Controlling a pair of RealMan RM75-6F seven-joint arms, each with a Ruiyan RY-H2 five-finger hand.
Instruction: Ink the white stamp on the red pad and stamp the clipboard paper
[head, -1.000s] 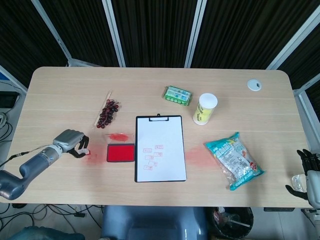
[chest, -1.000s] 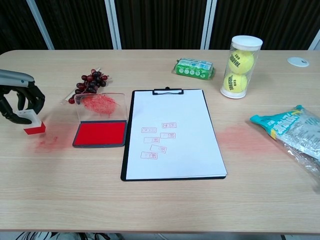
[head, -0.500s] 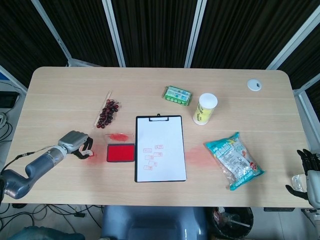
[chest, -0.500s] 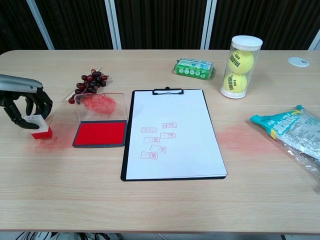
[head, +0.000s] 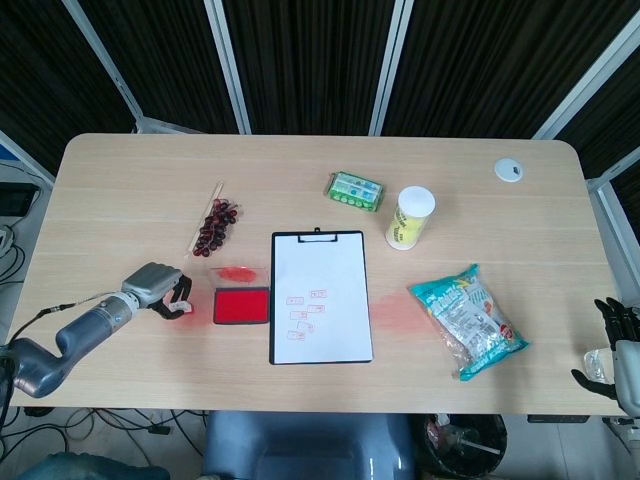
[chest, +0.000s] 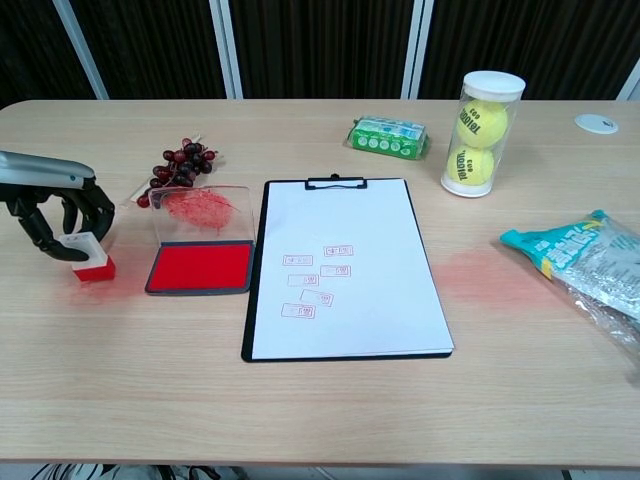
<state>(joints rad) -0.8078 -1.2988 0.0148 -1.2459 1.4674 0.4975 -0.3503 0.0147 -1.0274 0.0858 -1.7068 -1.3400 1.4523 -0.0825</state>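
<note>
The white stamp (chest: 87, 254) with its red base stands low over a red smear on the table, left of the red ink pad (chest: 200, 267). My left hand (chest: 58, 206) grips it from above, fingers curled round its sides; the same hand (head: 160, 288) and stamp (head: 181, 304) show in the head view, a short gap left of the pad (head: 241, 305). The clipboard (chest: 345, 268) lies right of the pad, its paper (head: 320, 297) bearing several red stamp marks. My right hand (head: 612, 348) hangs off the table's right front corner, fingers apart and holding nothing.
The pad's clear lid (chest: 203, 209), smeared red, lies behind the pad. Grapes (chest: 180, 165) sit beyond it. A green packet (chest: 387, 137), a tennis ball tube (chest: 481, 133) and a snack bag (chest: 585, 263) lie further right. A red stain (chest: 485, 274) marks the table.
My left hand has carried the stamp rightwards along the table, closer to the red pad. The right hand has not moved.
</note>
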